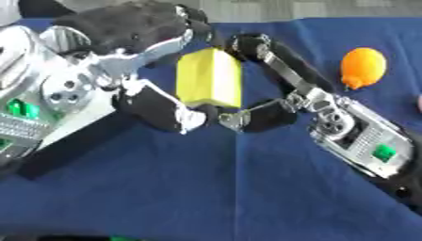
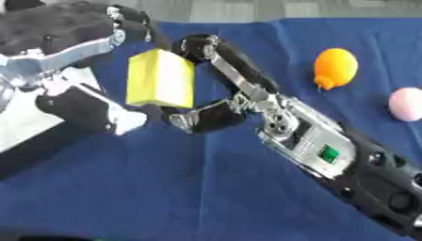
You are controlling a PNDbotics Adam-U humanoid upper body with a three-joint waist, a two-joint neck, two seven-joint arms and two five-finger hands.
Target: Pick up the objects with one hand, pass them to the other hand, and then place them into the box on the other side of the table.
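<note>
Fingers of the right robot hand curl round the yellow block, held above the blue counter, while the left robot hand also closes on it, thumb below. It looks light and perhaps spongy (likely foam); the flat sides suit a grip. An orange fruit and pink object lie well apart.

No legible text, labels, brand marks, numbers or signs in either eye view. Green patches on the left forearm and right forearm carry no readable characters. Yellow block, orange fruit and blue desk cloth are unmarked.
</note>
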